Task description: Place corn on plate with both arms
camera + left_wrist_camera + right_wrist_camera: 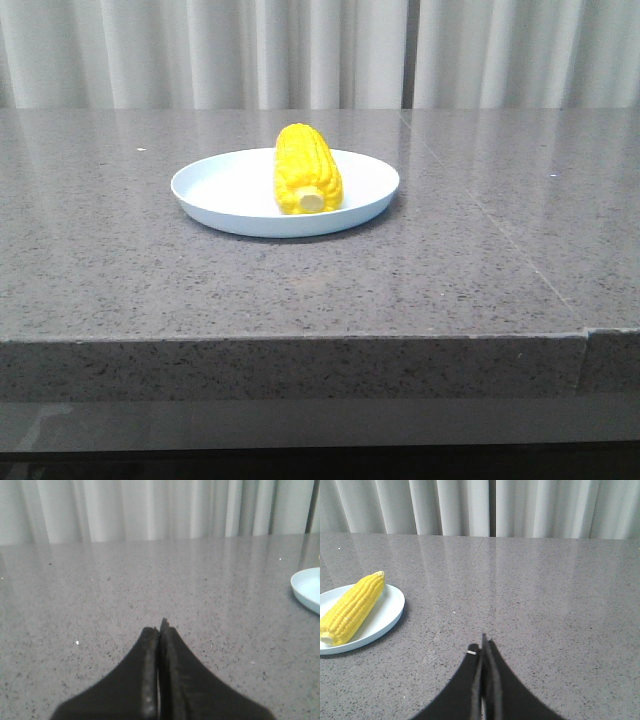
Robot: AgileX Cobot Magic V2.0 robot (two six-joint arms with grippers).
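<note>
The left gripper (pixel 160 627), with black tapered fingers, has its tips pressed together on nothing, high over the speckled grey stone table (pixel 125 590). The right gripper (pixel 483 642) is likewise closed and empty above the same table, well apart from the round, shallow, pale blue-white plate (pixel 387 612). The bright yellow husked corn cob (pixel 306 168) lies on that plate (pixel 220 185), its pale cream stub end facing the robot. Pale pleated curtains (pixel 200 50) hang behind.

Corn (pixel 306 170) lengthwise on plate (pixel 225 190), mid-table (pixel 300 290), curtain (pixel 200 50) behind.
</note>
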